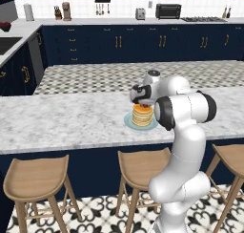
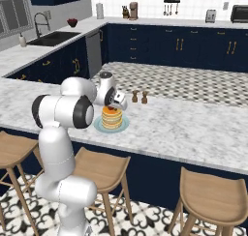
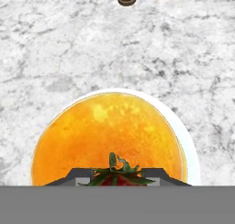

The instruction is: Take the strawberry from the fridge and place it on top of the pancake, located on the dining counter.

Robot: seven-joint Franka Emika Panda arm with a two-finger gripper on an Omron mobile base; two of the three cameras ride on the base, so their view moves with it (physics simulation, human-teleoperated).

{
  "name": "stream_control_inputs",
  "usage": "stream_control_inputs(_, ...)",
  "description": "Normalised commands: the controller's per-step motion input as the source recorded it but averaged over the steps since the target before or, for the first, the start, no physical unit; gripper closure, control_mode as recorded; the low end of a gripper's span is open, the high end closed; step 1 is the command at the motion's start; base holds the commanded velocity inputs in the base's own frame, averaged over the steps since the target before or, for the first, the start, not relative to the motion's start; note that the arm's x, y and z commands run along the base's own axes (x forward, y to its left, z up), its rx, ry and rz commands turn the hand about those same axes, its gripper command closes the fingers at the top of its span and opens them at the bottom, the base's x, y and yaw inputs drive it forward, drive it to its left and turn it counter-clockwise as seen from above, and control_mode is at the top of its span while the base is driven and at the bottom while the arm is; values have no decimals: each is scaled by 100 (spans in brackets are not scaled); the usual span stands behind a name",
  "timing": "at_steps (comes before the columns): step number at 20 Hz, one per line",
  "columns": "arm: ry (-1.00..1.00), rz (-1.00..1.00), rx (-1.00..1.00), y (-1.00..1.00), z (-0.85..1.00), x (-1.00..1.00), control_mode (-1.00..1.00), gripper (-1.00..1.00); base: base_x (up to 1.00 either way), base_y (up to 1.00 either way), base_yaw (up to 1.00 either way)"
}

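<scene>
The desk (image 1: 57, 122), the long marble dining counter with wooden stools (image 1: 35, 177) along its near side, carries everything that matters. On it sits the pale blue plate (image 2: 125, 126) with the pancake (image 3: 110, 136) stack. My tool (image 3: 118, 178) hangs directly over that stack, narrowed on the strawberry (image 3: 117, 175), whose green leaves show between my fingertips (image 3: 75, 177). The berry lies straight below me and just above the top pancake, near its middle rather than its edge, so I judge the release needs only a short drop.

Evenly bright, flat rendered light; soft, faint shadows under stools (image 1: 35, 177); slightly blurry, no glare or edge distortion.
</scene>
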Motion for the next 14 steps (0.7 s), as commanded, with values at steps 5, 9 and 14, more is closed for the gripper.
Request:
stream_control_inputs(5,-2,0,0,2,-8,-1,-100,100,0,0,0)
stream_control_inputs(9,-2,0,0,8,-7,7,-100,100,0,0,0)
stream_control_inputs(14,0,0,0,16,-22,1,-100,-100,0,0,0)
